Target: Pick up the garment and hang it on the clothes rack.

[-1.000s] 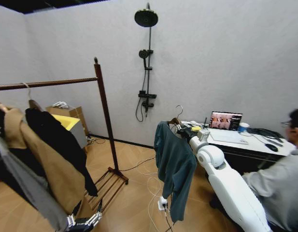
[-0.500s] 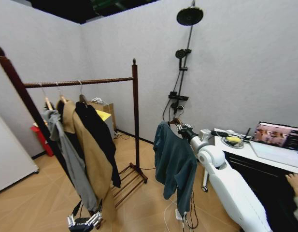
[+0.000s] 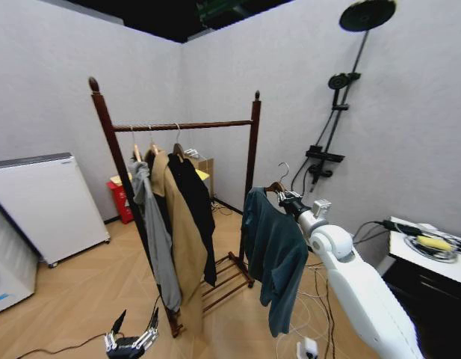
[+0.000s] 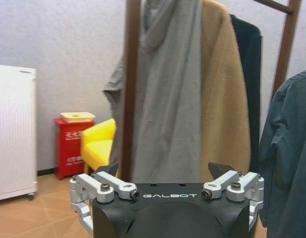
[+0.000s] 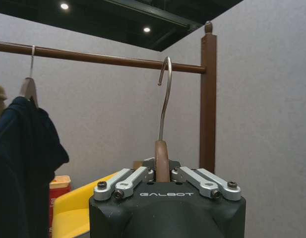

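The right gripper [image 5: 162,179] is extended forward at chest height, its jaws clenched on the neck of the wooden hanger [image 5: 161,157]. The garment [image 3: 275,254] hangs free below it, a long teal piece clear of the floor. The metal hook [image 5: 164,94] stands upright above the jaws, its open side turned toward the hung coats in the right wrist view.

The clothes rack [image 3: 249,161] stands just to the left of the garment in the head view. Its horizontal bar [image 3: 189,126] already carries a grey hooded jacket [image 3: 157,232], a tan coat [image 3: 182,239] and a black coat [image 3: 194,206], all crowded toward the left post. The stretch of bar beside the right post is bare. From the wrist view the hook tip sits slightly above bar level, but depth between hook and bar cannot be told.

The left gripper [image 4: 166,184] is held level, well above the floor, in front of the hung coats, jaws released and holding nothing.

Assessment: the step in hand is the approach to the bar. To do it well, the hook should be kept upright and lifted clear over the bare stretch, then lowered until the bar carries the weight before the jaws let go. The right post and the black coat's sleeve are the likely snag points.
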`<state>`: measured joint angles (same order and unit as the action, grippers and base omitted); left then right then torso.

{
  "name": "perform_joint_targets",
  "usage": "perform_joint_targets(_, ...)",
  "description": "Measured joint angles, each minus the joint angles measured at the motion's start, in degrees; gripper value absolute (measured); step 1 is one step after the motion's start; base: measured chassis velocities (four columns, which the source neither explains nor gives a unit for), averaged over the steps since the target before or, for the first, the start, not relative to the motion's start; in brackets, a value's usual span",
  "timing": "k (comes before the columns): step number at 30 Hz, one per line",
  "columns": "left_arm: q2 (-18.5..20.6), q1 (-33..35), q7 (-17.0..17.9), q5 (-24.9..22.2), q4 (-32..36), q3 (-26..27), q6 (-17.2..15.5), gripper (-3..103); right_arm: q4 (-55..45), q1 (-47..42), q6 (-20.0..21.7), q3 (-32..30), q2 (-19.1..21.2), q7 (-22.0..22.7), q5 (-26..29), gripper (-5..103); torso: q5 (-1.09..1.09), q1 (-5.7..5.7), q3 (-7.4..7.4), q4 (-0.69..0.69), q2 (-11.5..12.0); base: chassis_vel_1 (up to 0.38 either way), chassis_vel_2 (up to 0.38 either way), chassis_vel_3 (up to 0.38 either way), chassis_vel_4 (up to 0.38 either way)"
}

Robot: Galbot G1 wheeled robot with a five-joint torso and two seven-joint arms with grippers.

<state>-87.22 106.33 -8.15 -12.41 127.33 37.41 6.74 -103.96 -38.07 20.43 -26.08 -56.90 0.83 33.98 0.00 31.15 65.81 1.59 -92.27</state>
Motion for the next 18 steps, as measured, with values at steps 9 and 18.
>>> perform_joint_targets(9,0.00,0.00,0.00,0.00,0.00,0.00,0.00,100,-0.19,-0.44,-0.15,-0.70,0.40,-0.48,-0.07,10,0.00,0.00,0.00,0.01,0.00,0.088,0.073,0.057,0.074)
perform_joint_targets(18,0.00,0.00,0.01,0.00,0.00,0.00,0.00,100,-0.20,-0.43,-0.18,-0.48,0.30,-1.34,-0.63,10,0.00,-0.01,0.00,0.05,0.00,0.022,0.023,0.022,0.019)
